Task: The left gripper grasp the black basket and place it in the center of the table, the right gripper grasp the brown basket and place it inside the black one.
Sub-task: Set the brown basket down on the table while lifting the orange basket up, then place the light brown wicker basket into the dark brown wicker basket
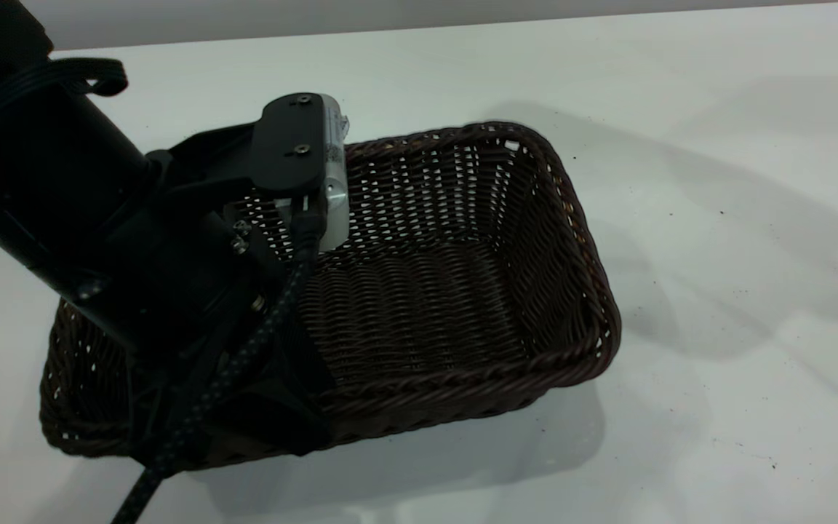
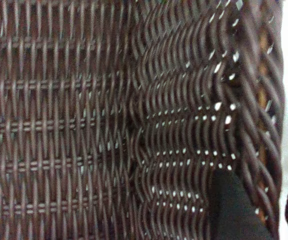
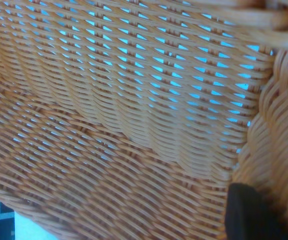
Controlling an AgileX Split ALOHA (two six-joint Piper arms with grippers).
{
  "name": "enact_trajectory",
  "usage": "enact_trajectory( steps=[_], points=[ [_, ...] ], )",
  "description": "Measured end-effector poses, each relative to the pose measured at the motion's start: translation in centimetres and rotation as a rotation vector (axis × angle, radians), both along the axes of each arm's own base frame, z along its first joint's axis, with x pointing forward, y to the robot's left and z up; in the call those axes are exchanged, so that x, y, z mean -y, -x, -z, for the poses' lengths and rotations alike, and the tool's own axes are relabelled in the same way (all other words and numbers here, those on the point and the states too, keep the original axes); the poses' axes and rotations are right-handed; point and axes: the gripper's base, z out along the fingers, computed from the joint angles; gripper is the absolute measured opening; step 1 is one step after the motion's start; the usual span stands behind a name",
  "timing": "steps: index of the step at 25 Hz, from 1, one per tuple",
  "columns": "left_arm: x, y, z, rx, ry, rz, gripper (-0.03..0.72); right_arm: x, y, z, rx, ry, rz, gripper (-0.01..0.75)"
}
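I see the rectangular dark brown-black woven wicker basket (image 1: 419, 291) resting on the plain white worktop (image 1: 717, 255), toward its left edge. My left gripper (image 1: 244, 407) sits over the basket's near-left rim, jaws closed on that wall, one finger (image 2: 234, 210) inside. My right gripper (image 3: 251, 217) is pressed against the orange-tan woven wicker basket (image 3: 124, 125); I cannot tell its jaw state.

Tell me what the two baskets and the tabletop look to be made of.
Black basket: woven wicker or rattan-like strands, very dark brown with a slight sheen; braided rim, open-weave sides. It could be synthetic.
Brown basket: the same kind of weave in orange-tan, light showing through the gaps.
Table: smooth white surface, likely laminate or painted board, faintly reflective and speckled with dark specks.
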Motion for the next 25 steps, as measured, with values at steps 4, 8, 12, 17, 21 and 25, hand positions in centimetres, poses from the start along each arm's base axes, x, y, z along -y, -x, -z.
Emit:
enact_trajectory(
  steps=[4, 8, 12, 17, 21, 25],
  points=[
    [0.3, -0.4, -0.1, 0.009, 0.027, -0.081, 0.321, 0.0, 0.0, 0.0, 0.001, 0.001, -0.001, 0.106],
    [0.6, -0.8, -0.3, -0.005, 0.071, -0.188, 0.36, 0.0, 0.0, 0.0, 0.002, 0.001, -0.003, 0.106],
    [1.0, -1.1, -0.6, -0.035, 0.119, -0.293, 0.4, 0.0, 0.0, 0.0, -0.001, -0.002, -0.002, 0.106],
    [1.3, -0.8, -0.8, -0.085, 0.154, -0.313, 0.417, 0.0, 0.0, 0.0, 0.001, -0.001, 0.002, 0.106],
    [1.4, -0.4, -1.9, -0.094, 0.195, -0.28, 0.417, 0.1, -0.1, 0.1, 0.003, 0.001, 0.011, 0.106],
    [1.3, -0.1, -4.8, -0.025, 0.268, -0.262, 0.418, 0.2, -0.2, 0.1, 0.011, 0.021, 0.022, 0.106]
  ],
)
